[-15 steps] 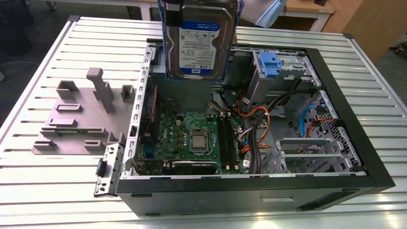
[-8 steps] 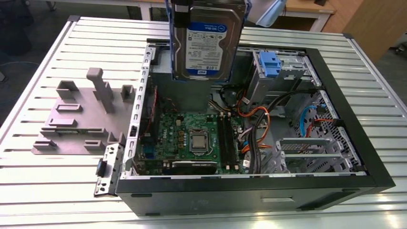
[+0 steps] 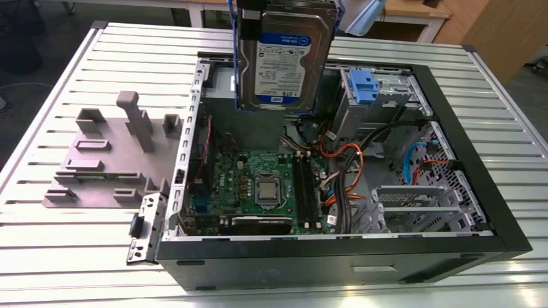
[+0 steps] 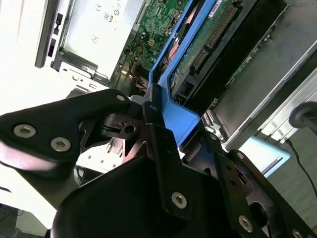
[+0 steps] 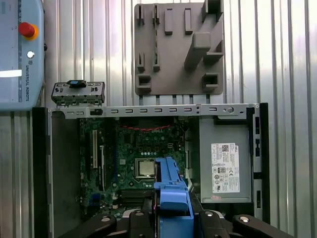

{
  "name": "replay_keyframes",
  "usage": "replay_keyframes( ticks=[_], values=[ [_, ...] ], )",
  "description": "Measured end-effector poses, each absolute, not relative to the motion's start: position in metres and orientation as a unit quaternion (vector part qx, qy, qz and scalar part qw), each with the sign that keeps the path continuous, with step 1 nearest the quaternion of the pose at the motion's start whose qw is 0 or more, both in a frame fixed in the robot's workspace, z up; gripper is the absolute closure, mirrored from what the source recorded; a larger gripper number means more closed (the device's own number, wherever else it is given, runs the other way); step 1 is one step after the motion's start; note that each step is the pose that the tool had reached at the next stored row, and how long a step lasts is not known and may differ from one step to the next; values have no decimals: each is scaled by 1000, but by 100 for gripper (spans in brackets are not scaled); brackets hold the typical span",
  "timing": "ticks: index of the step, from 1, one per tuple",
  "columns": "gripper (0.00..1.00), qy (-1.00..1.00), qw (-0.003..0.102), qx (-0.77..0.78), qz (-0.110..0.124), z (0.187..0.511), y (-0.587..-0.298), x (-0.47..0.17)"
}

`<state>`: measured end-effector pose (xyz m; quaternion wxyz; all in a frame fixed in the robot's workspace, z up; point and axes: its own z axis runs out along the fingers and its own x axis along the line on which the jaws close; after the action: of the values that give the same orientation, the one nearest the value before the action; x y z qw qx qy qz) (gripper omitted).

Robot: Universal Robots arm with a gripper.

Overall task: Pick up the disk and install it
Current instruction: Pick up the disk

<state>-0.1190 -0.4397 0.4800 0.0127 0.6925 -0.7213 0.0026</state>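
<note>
disk held on edge above the open case

my gripper (image 4: 151, 106) is closed on the disk (image 3: 283, 63). my fingers (image 4: 163, 144) press on either side of its blue carrier rail, and the rail sits tight between them. in the exterior view the disk hangs upright with its blue-and-white label facing the camera, clear of everything below. its lower edge is over the far side of the computer case (image 3: 342, 260). in the second wrist view i see the drive's green circuit-board side running along the blue rail.

the case lies open on the slatted metal table (image 3: 492, 109). inside it lie the motherboard (image 3: 256, 183) with its processor (image 3: 268, 190) and a bundle of orange and black cables (image 3: 341, 157). a blue bracket (image 3: 363, 85) sits in the bay toward the exterior view's right. in the first wrist view the blue carrier lines up over the motherboard just beside the processor, with the grey power-supply box (image 5: 225, 163) to one side.

a grey fixture plate (image 3: 107, 168) with upright blocks lies on the table next to the case, on the exterior view's left.
</note>
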Motion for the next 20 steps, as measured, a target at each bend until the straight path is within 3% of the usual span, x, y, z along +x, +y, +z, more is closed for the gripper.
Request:
replay_keyframes(
  ticks=[13, 20],
  values=[
    [63, -722, 1, 692, 1, 479, -445, -117],
    [63, -726, 1, 687, 2, 477, -445, -111]
  ],
)
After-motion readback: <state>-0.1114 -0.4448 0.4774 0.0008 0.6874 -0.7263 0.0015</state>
